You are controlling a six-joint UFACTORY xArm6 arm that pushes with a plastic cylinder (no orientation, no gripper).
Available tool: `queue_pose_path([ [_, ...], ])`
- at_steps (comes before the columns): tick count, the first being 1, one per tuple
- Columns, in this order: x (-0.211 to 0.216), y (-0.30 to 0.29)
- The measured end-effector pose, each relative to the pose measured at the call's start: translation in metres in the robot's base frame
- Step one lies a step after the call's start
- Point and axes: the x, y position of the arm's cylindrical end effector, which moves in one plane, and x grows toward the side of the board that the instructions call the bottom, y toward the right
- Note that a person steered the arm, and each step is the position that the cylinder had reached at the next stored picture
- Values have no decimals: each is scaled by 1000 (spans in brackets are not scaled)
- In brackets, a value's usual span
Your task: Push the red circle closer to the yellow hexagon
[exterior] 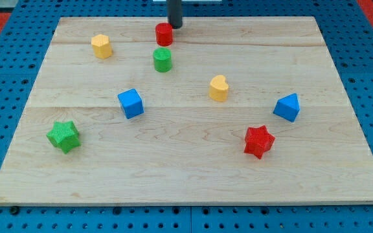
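The red circle (164, 33) stands near the board's top edge, a little left of centre. The yellow hexagon (101, 46) stands to its left and slightly lower, about a hundred pixels away. My tip (175, 26) is at the red circle's upper right, touching it or nearly so. The dark rod runs up out of the view's top.
A green circle (162, 59) stands just below the red circle. A yellow heart-like block (218, 88), a blue cube (131, 103), a blue triangular block (287, 107), a red star (258, 141) and a green star (63, 136) lie lower on the wooden board (186, 175).
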Motion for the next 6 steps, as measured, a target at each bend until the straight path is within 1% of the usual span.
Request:
queue_pose_path([
  [1,16,3],
  [2,23,-2],
  [3,23,-55],
  [4,26,-87],
  [5,43,-66],
  [6,53,-68],
])
